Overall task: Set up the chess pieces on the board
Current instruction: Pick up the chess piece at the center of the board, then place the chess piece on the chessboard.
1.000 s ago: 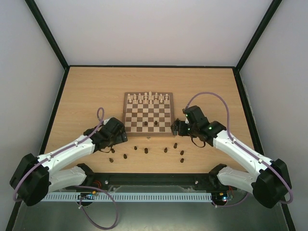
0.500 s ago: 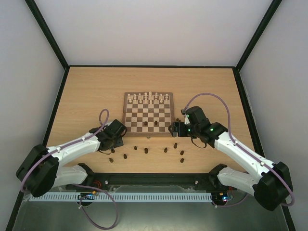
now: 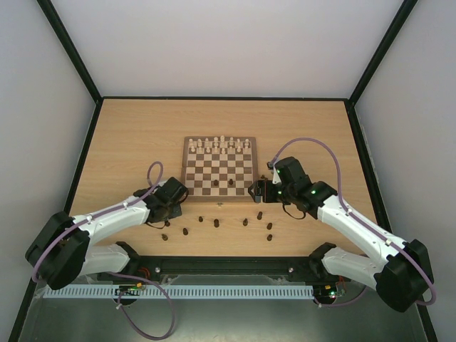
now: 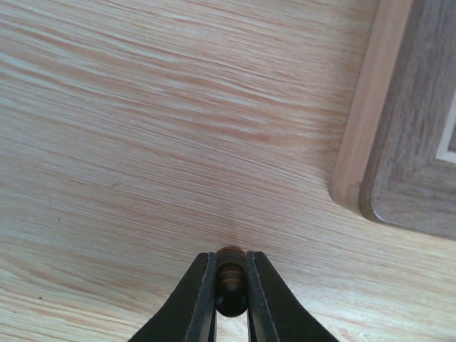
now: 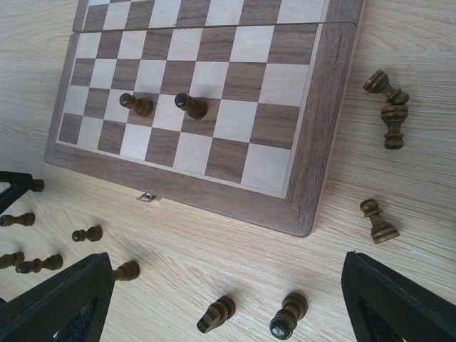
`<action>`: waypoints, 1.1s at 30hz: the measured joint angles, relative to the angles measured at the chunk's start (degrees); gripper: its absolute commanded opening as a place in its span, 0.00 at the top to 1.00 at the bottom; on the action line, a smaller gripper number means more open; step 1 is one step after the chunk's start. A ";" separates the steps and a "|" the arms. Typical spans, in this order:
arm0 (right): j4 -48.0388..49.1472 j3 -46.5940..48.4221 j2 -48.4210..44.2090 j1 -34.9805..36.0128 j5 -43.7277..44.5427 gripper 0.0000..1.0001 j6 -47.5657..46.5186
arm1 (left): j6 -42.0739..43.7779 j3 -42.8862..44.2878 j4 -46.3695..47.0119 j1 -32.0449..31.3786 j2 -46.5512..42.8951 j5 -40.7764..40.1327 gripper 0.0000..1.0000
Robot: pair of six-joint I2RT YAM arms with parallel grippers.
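- The left tool (image 4: pixel 230 260) was clamped on a small dark brown chessman (image 4: pixel 230 283), its 2 fingers pressed against the piece's sides.
- That chessman sat low over the bare tabletop (image 3: pixel 142 135), just off the board's near-left corner. I could not tell whether it touched the wood.
- The right tool (image 3: pixel 258 190) was spread wide with nothing between its fingers, hanging over the tabletop at the board's near-right corner.
- The board (image 5: pixel 320 128) lay flat in the middle of the tabletop.
- 2 dark pawns (image 5: pixel 135 104) stood upright in the second row from the near edge, with one empty square between them.
- The pale chessmen (image 3: pixel 222 146) filled the 2 far rows of the board.
- The loose dark chessmen (image 5: pixel 377 221) were scattered on the tabletop between the board's near edge and the arms' bases, some upright and some lying on their sides.
- 2 of them lay close together just beside the board's right border.
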 measured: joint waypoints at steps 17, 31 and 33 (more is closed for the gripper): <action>0.33 0.00 0.00 0.00 -0.09 0.12 -0.11 | 6.12 22.64 -7.67 -2.99 5.73 -1.49 0.97; 0.24 0.00 -0.09 0.00 1.40 0.12 -0.09 | 14.84 34.93 -4.15 -3.87 26.91 3.26 0.93; 0.24 0.00 -0.09 0.00 1.51 0.12 -0.09 | 15.34 36.17 -3.54 -3.93 28.09 3.54 0.92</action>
